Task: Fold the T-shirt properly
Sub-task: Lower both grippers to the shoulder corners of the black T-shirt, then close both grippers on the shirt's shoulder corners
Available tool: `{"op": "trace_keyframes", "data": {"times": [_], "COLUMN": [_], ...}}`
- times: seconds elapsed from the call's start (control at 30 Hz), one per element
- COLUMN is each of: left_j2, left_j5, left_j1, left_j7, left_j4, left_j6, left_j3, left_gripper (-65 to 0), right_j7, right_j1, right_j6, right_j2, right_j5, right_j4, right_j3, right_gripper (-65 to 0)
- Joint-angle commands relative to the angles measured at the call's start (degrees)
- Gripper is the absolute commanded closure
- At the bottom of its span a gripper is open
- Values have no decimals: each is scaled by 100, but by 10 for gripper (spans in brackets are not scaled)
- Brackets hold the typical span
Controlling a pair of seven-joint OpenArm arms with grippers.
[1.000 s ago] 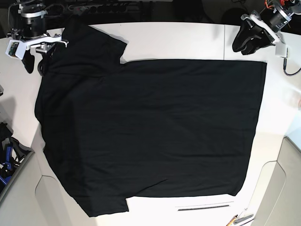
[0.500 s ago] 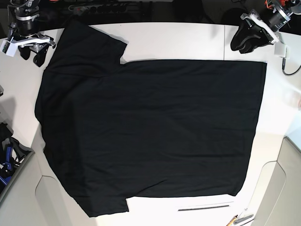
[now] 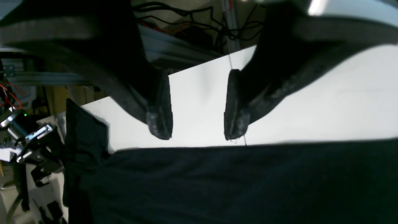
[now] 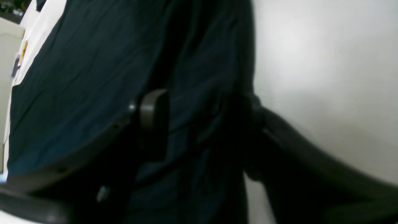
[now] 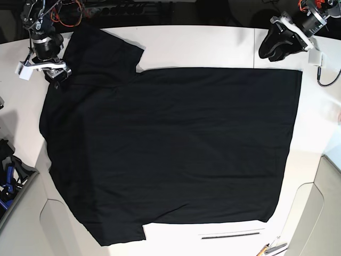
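Note:
The black T-shirt (image 5: 170, 144) lies spread flat, plain side up, on the white table (image 5: 202, 45); one sleeve points to the back left (image 5: 106, 50). My right gripper (image 5: 56, 73) is at the shirt's left edge below that sleeve. In the right wrist view its fingers (image 4: 152, 109) stand apart with the cloth edge (image 4: 202, 77) between them. My left gripper (image 5: 270, 49) hovers over bare table just behind the shirt's back right edge. In the left wrist view it (image 3: 197, 130) is open and empty, with the shirt's edge (image 3: 248, 174) just below.
Pens (image 5: 272, 248) and a thin dark strip (image 5: 232, 234) lie at the front right of the table. A blue tool (image 5: 6, 181) sits off the left edge. Cables (image 5: 106, 8) run behind the table. A seam (image 5: 254, 48) splits the tabletop.
My right arm has swung from beside the table's back left corner onto the shirt's left edge. My left gripper has shifted slightly left. The shirt has not moved.

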Motion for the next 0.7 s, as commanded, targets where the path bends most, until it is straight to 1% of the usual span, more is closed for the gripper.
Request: {"op": "trace_keyframes", "data": {"times": [0.0, 0.07, 0.1, 0.2, 0.33, 0.4, 0.43, 0.53, 0.6, 0.67], "left_j2": [-15, 11, 35, 188, 299, 297, 295, 278, 210, 96], "left_j5": [-122, -122, -120, -76, 299, 527, 632, 822, 879, 918], "left_j1": [35, 31, 13, -120, -424, -577, -667, -964, -1158, -1375], "left_j7": [-111, -173, -168, -164, -122, -101, -101, -103, -111, -144], "left_j4": [70, 70, 70, 70, 63, 9, -57, -442, -870, -1399], "left_j6": [-71, -71, -71, -71, -71, 323, 420, 470, 603, 610], "left_j3": [-46, -46, -61, -208, -496, -638, -702, -868, -907, -911], "left_gripper": [-302, -302, -302, -302, -302, -302, -302, -302, -302, -302], "right_j7": [-55, -52, -52, -57, -59, -59, -57, -57, -57, -57], "right_j1": [17, 39, 48, 44, 44, 46, 46, 46, 48, 46], "right_j6": [-4, 13, 57, 195, 188, 188, 188, 190, 190, 190], "right_j2": [72, 96, 94, 94, 92, 92, 92, 92, 92, 92], "right_j5": [0, -2, -7, -20, -20, -20, -20, -17, -17, -15], "right_j4": [35, 35, 35, 35, 35, 35, 35, 35, 35, 35], "right_j3": [-35, -44, -37, -37, -37, -37, -39, -39, -39, -39], "right_gripper": [-210, -59, 0, 0, 0, 0, 0, 0, 0, 0]}}
